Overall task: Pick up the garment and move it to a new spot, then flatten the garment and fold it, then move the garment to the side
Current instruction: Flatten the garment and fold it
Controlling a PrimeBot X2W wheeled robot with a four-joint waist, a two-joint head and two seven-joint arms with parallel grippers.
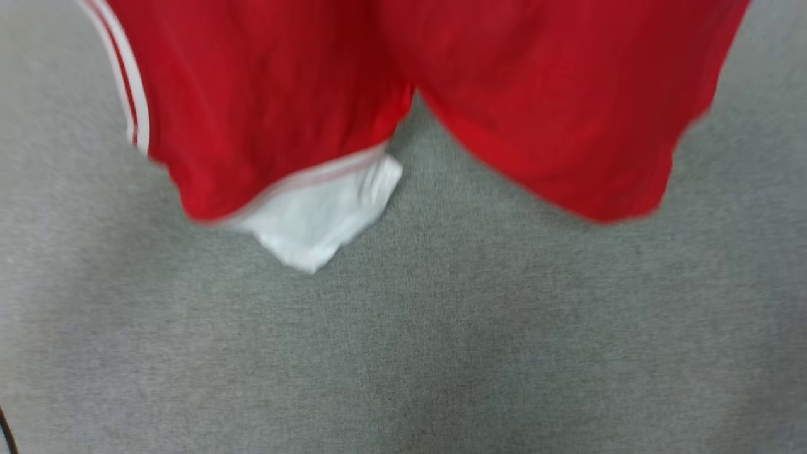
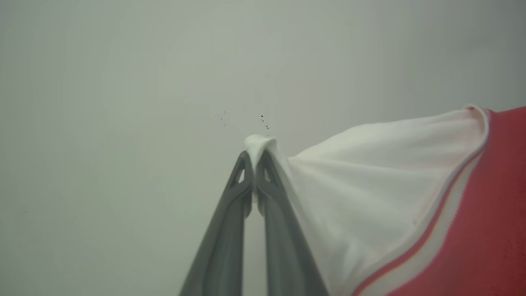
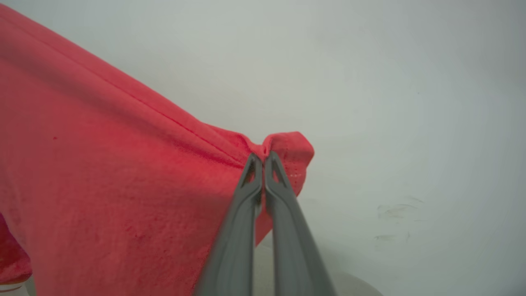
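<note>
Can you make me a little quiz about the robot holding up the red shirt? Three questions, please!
1. True or false: the right gripper is open and holds nothing.
2. Which part of the garment does the left gripper pinch? A) the white sleeve B) the red body C) a black number
3. How many grippers are shut on the garment?

Key:
1. False. It is shut on the garment.
2. A
3. Two
</note>
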